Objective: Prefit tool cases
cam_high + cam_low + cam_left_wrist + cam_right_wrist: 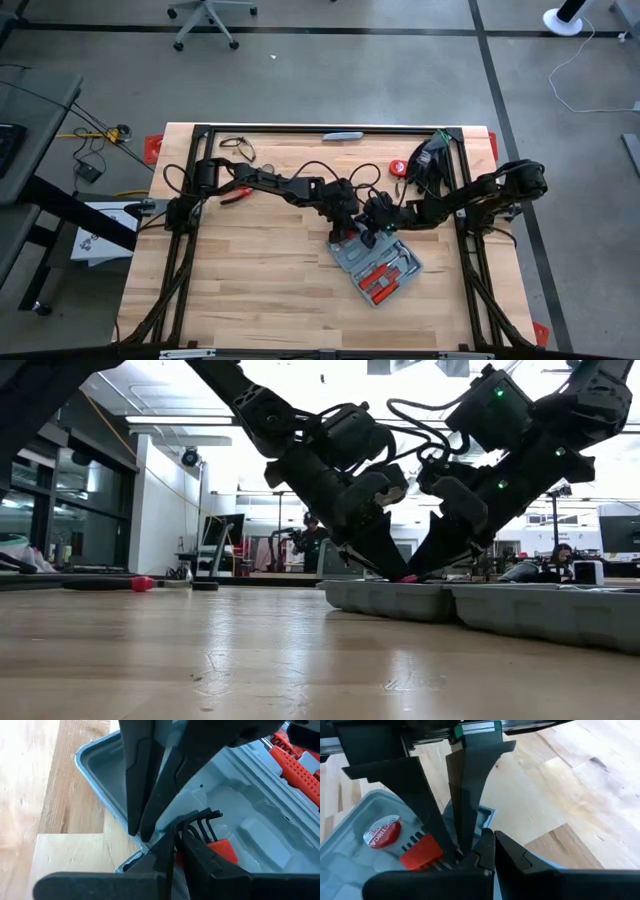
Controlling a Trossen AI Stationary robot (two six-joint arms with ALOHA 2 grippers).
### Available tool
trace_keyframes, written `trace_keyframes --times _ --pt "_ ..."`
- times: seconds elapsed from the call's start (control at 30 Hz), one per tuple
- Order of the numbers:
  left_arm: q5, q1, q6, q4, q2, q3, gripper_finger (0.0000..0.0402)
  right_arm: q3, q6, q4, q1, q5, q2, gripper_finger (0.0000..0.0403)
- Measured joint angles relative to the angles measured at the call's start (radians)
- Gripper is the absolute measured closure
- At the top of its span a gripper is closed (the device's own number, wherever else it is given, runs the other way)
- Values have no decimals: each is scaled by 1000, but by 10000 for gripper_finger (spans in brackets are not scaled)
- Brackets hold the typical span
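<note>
Where both claws meet, tool case point(376, 266) beneath

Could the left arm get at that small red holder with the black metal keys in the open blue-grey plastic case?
Probably yes: the left gripper is already at the red key holder in the open case. The right gripper crowds in beside it.

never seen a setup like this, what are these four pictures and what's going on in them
Two dark robot arms work at a wooden table. One picture looks straight down, one looks level across the tabletop, and two come from cameras on the arms' wrists. An open blue-grey tool case lies on the table with red-handled tools inside. Both hands meet over the case: the left hand and the shut right hand, close to a red holder of hex keys. Whether either grips it is unclear.
</note>
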Motion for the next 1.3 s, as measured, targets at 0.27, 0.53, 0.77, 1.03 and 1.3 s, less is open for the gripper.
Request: trace_keyframes --times 0.27,0.53,0.77,1.03,1.3 --pt "-40 11 19 -104 -72 -6 374 0 -26 4 14 -8 -49 403" --pt "-95 8 44 -145 -124 -6 373 0 -17 11 55 -64 -78 403" --pt "-92 -7 30 -162 -130 -3 373 36 -30 40 58 -64 -7 403" --pt "-89 -62 18 -176 -131 -3 373 120 -24 -89 56 -68 78 403" --pt "-189 -87 13 -86 -87 -20 373 117 0 -99 54 -57 80 403"
